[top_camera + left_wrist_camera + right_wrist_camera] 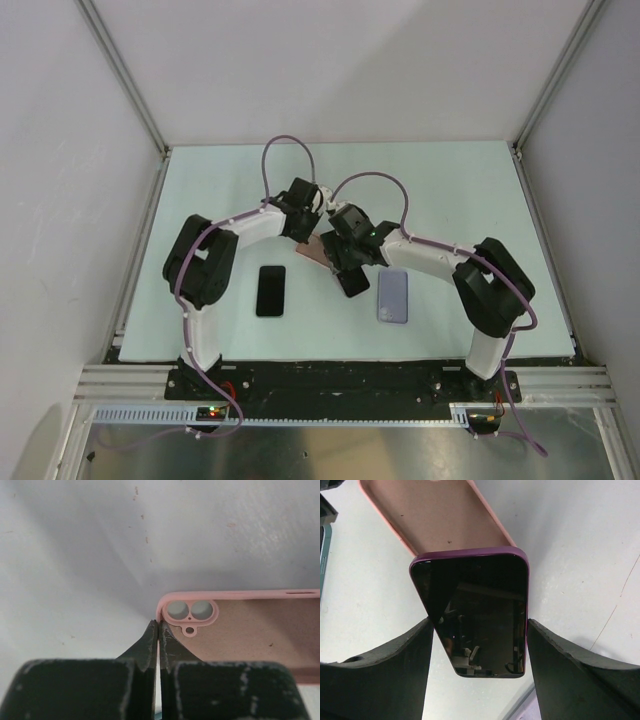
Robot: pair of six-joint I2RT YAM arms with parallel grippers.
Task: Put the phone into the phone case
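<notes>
Two claws engaged, one item each, as I read them from the console. Item one: left claw point(158, 630), pinched narrow on the rim of the pink phone case point(250, 635) at the corner by the lens cutouts, hollow side showing. I judge the grip is there to steady the case so it cannot slide off when pushed. Item two: right claw point(478, 624), fingers pressed against the long sides of the phone point(475, 605), which is screen up with a purple edge. It is held by the sides, I take it, to leave the ends free to enter. In the right wrist view the case lies at 12 o'clock of the phone. The phone's far end overlaps the case's near rim and is not yet seated. Item three, lying on the worktop point(450, 200): a black handset point(270, 290) at 8 o'clock of the right claw, and a lavender slab point(393, 295) at 4 o'clock; case or handset, I cannot tell.
</notes>
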